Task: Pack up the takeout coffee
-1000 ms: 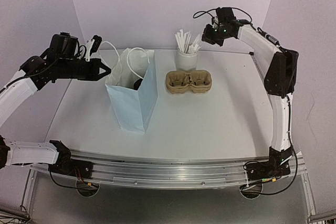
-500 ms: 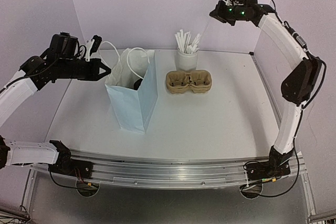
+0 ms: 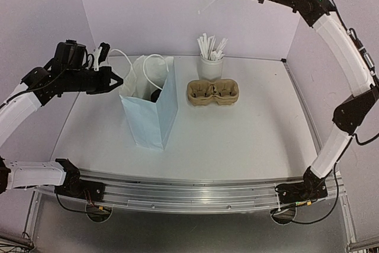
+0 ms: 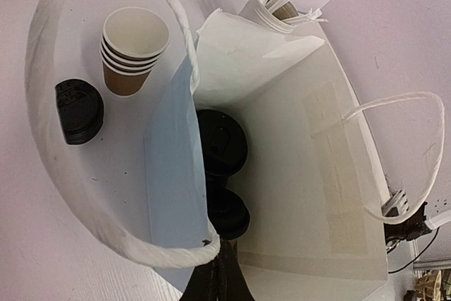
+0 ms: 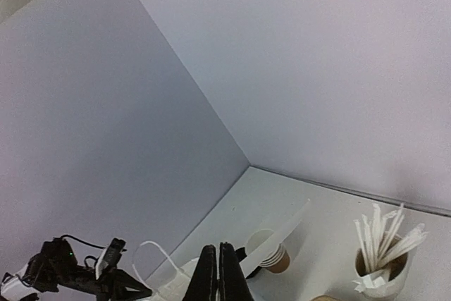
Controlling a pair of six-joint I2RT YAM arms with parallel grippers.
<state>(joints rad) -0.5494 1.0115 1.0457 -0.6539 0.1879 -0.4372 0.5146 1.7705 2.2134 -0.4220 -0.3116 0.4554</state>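
In bag (image 3: pixel 148 117), two lidded cups (image 4: pixel 222 142), left tool (image 4: pixel 220 280) gripping bag, right tool (image 5: pixel 217 273) gripping straw (image 5: pixel 292 218)

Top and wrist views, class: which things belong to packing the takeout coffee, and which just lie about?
Job: paper bag; two lidded cups inside it; stacked brown cups; stacked black lids; straw in right gripper.
Lying about: empty cardboard carrier; white cup of straws.

Lidded cups (image 4: pixel 222 142) in bag (image 4: pixel 331 146): bodies hidden beneath lids. Straw cup (image 4: pixel 271 17) cut by top edge, left wrist view.
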